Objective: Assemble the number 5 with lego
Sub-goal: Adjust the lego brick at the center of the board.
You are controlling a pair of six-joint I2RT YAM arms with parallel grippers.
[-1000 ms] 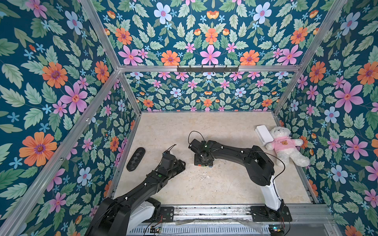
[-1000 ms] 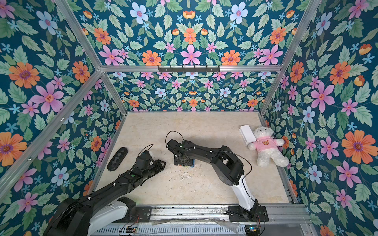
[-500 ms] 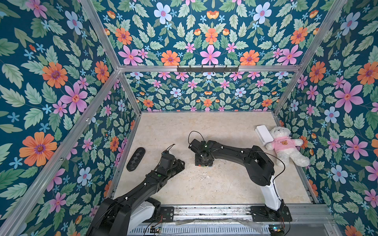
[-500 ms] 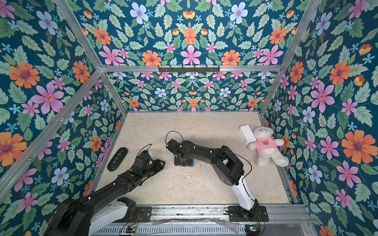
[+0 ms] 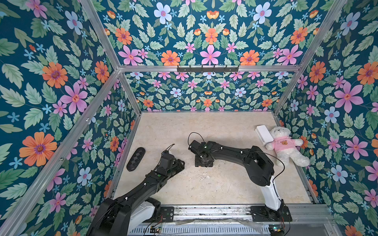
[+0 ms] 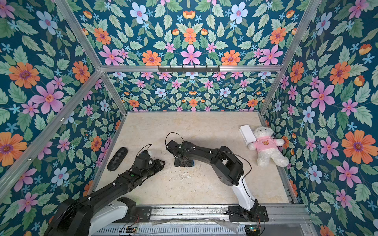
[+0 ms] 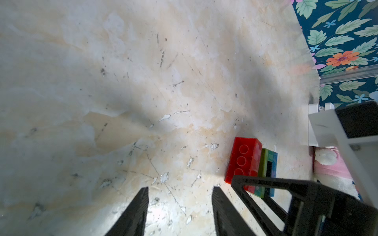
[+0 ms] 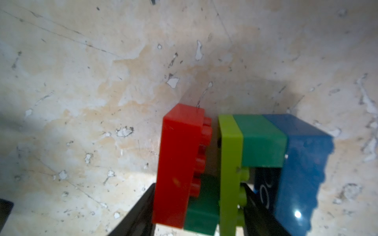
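The right gripper [image 8: 198, 190] clamps its jaws across the red-to-lime layers of the number 5 [image 8: 229, 143], apparently squeezing them together, while the left gripper [image 7: 180, 189] hovers nearby, jaws apart and empty.

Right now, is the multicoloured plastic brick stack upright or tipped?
Tipped: the multicoloured plastic brick stack has layers side by side along the beige tabletop; studs on its red brick point sideways.

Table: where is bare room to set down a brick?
Bare: the far table by the back wall; the near strip along the front rail. Crowded: the middle, right gripper clasping the lego block beside the left gripper; also by the teddy.
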